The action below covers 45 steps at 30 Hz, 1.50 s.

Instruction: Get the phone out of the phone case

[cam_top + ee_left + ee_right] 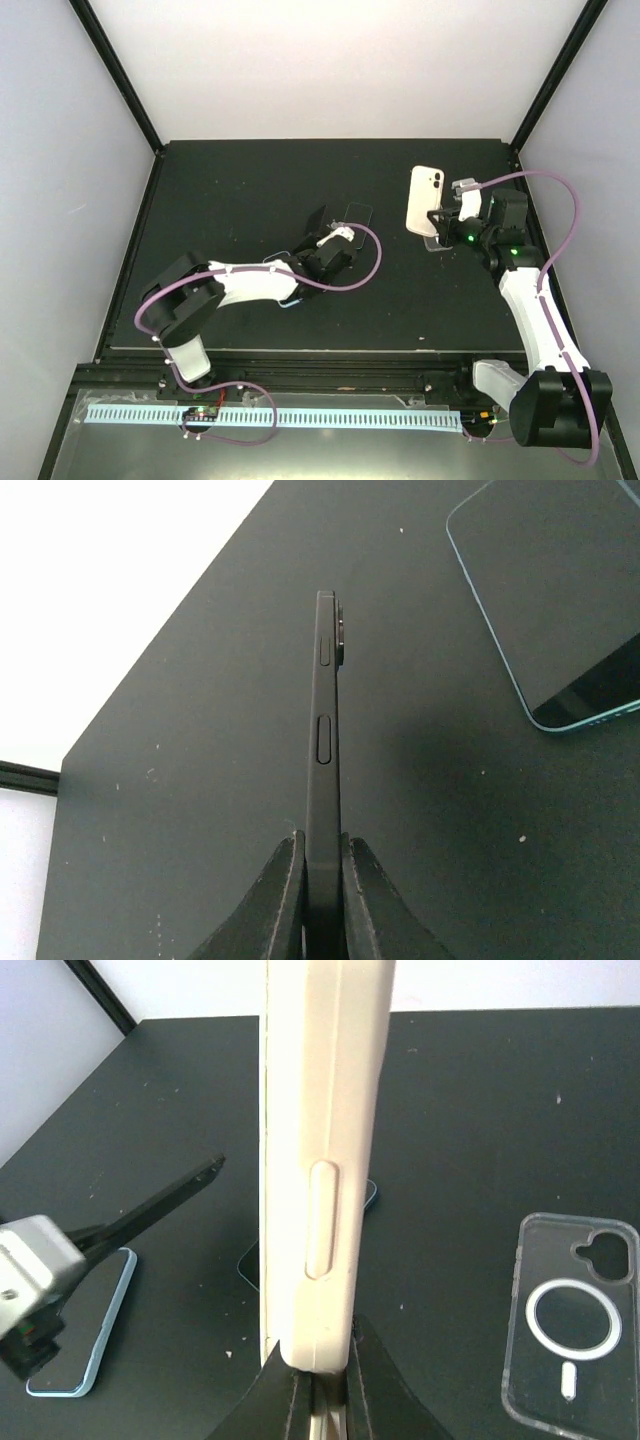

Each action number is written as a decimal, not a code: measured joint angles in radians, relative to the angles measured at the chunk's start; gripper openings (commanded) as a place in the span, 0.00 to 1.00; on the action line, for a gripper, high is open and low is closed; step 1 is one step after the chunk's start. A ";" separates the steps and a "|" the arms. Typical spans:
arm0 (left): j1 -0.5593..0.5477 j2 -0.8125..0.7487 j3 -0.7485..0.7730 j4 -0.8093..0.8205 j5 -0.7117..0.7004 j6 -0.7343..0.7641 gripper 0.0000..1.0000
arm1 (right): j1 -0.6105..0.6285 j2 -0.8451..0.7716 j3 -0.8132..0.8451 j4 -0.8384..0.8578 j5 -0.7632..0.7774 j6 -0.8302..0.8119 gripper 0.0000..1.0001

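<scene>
The right fingers (385, 1395) were clenched on the bottom edge of the cream case (325, 1160), upright over the far right of the worktop (250, 180), phone seemingly inside. The left fingers (270, 905) pinched a black phone (323, 760) edge-on. Such narrow end grips could let either swing and drop.

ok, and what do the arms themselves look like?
Both arms match: the left arm and right arm have white links, black joints and a purple cable looping outside. Fingers are black, tapered. Green lights glow on the right wrist.
</scene>
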 measured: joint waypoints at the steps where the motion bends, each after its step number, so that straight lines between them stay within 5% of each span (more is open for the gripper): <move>1: 0.004 0.024 0.015 -0.003 0.000 0.007 0.01 | -0.003 0.000 -0.001 0.004 -0.007 -0.010 0.01; 14: 0.030 0.238 0.164 0.024 -0.016 0.139 0.02 | -0.005 -0.003 -0.009 0.055 -0.067 -0.026 0.01; 31: 0.049 0.321 0.239 0.040 -0.035 0.171 0.11 | -0.016 -0.002 -0.016 0.075 -0.072 -0.025 0.01; 45: 0.066 0.370 0.278 -0.078 0.020 0.087 0.53 | -0.016 0.004 -0.016 0.081 -0.072 -0.018 0.01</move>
